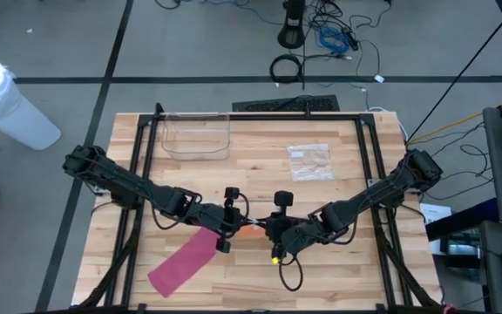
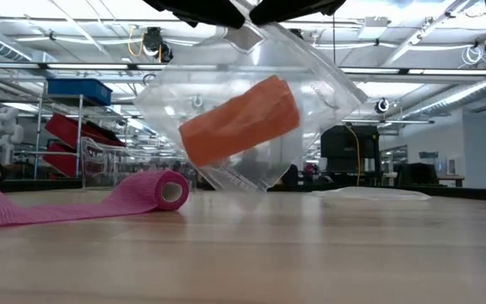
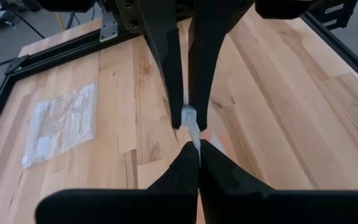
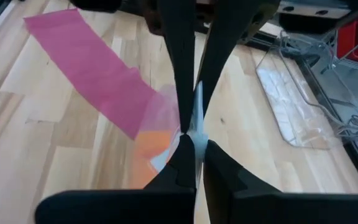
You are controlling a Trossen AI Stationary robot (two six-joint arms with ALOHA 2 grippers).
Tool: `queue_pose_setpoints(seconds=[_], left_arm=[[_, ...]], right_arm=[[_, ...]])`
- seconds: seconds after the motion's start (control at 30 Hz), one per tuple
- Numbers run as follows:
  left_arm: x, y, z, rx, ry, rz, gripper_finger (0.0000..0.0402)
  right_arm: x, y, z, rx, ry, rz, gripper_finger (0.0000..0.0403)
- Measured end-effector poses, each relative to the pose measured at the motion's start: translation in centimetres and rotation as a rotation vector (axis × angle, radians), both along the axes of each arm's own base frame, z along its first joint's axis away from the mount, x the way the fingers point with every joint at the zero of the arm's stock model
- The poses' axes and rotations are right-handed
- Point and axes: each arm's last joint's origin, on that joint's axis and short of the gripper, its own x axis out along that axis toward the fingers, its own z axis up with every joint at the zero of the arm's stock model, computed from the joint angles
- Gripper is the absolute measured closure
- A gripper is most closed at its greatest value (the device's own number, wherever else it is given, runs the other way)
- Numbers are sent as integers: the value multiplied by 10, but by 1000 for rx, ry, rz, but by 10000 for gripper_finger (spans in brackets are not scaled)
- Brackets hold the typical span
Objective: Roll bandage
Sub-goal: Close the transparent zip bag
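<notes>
Pink bandage: lies on the table beneath the left jaws, mostly unrolled, only a small coil at one end; rolling judged barely begun.
Orange roll: one, inside a clear packet held aloft.
Left gripper: closed on the packet.
Right gripper: pinching the packet right beside the left gripper.
Count: two bandages, one more plastic bag, one clear tray.

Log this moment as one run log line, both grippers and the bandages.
left gripper: shut on clear wrapper | right gripper: shut on clear wrapper | orange bandage roll: inside wrapper, lifted | pink bandage: partly unrolled on table
</notes>
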Motion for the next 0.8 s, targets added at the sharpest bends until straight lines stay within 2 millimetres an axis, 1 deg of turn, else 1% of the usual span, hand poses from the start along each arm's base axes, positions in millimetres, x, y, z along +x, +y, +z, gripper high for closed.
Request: queue_pose_setpoints(seconds=[0.27,0.4,0.5,0.8], left_arm=[[-1,0,-1,18,1,31,401],[-2,3,-2,67,1,123,401],[-4,4,-1,61,1,162,401],[-9,-1,3,61,-17,174,401]], right_arm=[[-8,4,-6,27,55,-35,402],[-13,8,-8,34,73,-47,402],[-19,11,-11,53,98,-70,402],[-36,25,-17,103,153,-102,402]])
